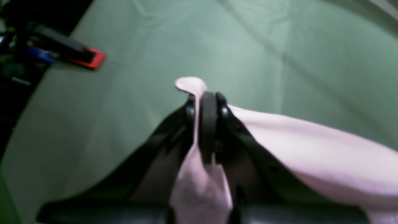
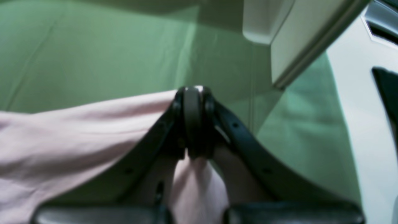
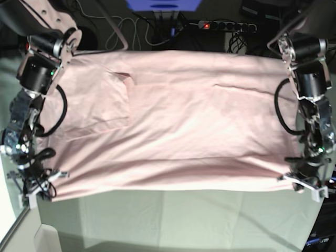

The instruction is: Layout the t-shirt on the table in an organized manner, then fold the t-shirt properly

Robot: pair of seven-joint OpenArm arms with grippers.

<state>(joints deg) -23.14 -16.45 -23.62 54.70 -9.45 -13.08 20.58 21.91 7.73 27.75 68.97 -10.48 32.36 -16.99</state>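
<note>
While the shirt (image 3: 178,131) hangs stretched wide above the counter (image 3: 173,220), you have both sets of fingers pinched tight on its lower corners: left (image 1: 206,102), right (image 2: 193,93). Clamp (image 1: 85,57) at counter edge.

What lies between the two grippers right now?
In the base view, the t-shirt spans from the right gripper to the left gripper, both pinching its near edge above the table.

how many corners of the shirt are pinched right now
2. The left gripper pinches one shirt corner, at the base view's lower right; the right gripper pinches the other, lower left.
</note>
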